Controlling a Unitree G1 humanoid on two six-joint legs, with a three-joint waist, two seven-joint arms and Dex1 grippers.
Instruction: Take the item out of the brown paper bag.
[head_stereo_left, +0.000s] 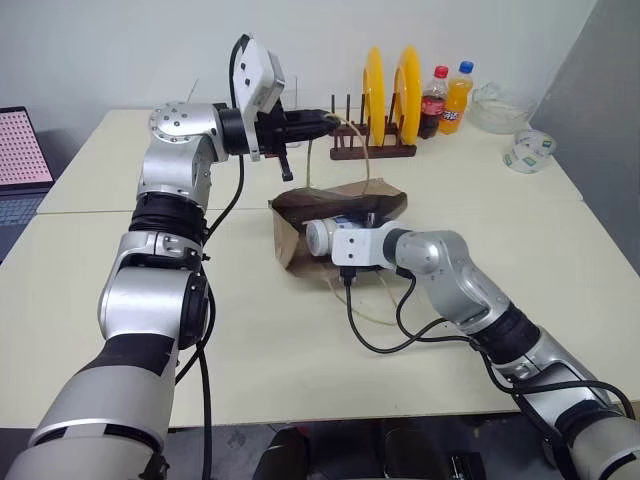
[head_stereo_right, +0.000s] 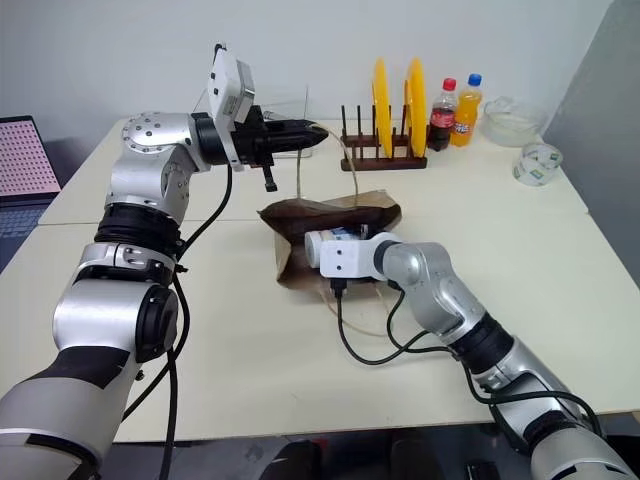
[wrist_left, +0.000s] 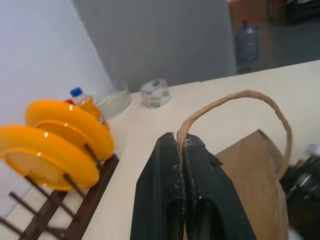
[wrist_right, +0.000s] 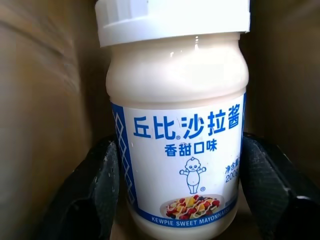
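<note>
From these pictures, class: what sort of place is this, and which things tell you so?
Probably a lab or office staged as a kitchen: plain tables, a dish rack holding yellow plates, and a laptop at the edge.

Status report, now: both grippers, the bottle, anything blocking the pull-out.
Left gripper shut on bag handle, holding brown paper bag open. Right gripper inside bag, fingers either side of the bottle; grip unconfirmed. Nothing seen blocking the mouth.

Cream table (head_stereo_left: 300, 350) — brown paper bag (head_stereo_left: 300, 250) mid-surface; plate rack (head_stereo_left: 372, 150), two soda bottles (head_stereo_left: 445, 100), glass bowl (head_stereo_left: 500, 110), tape roll (head_stereo_left: 527, 150) along the far edge.
</note>
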